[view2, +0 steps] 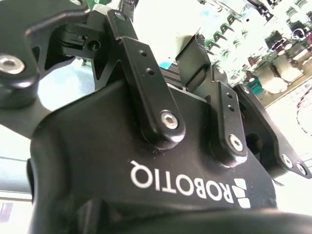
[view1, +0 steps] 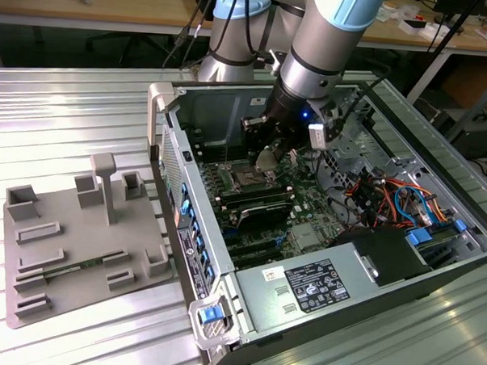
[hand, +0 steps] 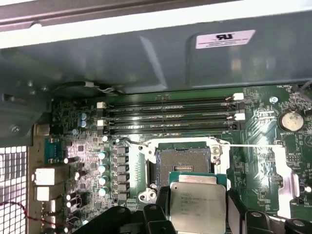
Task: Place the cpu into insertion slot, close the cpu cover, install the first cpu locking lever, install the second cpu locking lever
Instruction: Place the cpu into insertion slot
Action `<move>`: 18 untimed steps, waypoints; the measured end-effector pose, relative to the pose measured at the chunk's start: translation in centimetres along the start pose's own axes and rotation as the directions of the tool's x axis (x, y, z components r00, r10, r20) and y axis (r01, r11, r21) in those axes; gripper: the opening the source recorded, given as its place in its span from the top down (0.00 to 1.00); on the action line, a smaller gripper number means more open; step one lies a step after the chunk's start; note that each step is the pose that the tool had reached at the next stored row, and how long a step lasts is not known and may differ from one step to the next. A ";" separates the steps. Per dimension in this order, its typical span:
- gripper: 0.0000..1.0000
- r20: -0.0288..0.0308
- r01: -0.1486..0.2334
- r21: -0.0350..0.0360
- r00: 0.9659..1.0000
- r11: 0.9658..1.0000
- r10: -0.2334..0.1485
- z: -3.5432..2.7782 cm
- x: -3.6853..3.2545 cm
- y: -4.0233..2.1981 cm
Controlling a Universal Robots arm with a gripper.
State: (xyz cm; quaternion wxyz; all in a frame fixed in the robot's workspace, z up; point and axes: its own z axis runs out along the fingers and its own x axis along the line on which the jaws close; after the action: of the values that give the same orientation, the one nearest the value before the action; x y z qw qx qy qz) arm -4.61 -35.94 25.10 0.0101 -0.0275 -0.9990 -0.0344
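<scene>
Silvery-grey on top, the cpu (hand: 197, 200) is held flat by the gripper (hand: 197, 208), whose black fingers (hand: 235, 207) are closed on two opposite edges of the chip. The cpu is positioned over the motherboard (hand: 87, 161), partly covering one edge of the insertion slot (hand: 187, 161), which is uncovered. In the exterior view, the gripper (view1: 267, 159) is lowered inside the open computer case (view1: 218, 109) on the counter (view1: 69, 110).
</scene>
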 end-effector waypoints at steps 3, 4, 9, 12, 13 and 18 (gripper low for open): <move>0.45 0.004 -0.056 0.002 0.998 0.998 0.056 0.01 0.00 0.00; 0.45 0.005 -0.068 0.002 0.998 0.998 0.068 0.01 0.00 0.00; 0.45 0.009 -0.119 0.003 0.993 0.993 0.119 0.03 0.00 0.00; 0.45 0.011 -0.147 0.004 0.989 0.989 0.147 0.04 0.00 0.00; 0.45 0.012 -0.156 0.004 0.988 0.988 0.156 0.04 0.00 0.00; 0.45 0.015 -0.199 0.005 0.980 0.980 0.199 0.06 0.00 0.00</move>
State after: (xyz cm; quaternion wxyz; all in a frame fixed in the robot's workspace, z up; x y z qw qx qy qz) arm -4.61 -35.94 25.04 0.0065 -0.1273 -0.9914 -0.0300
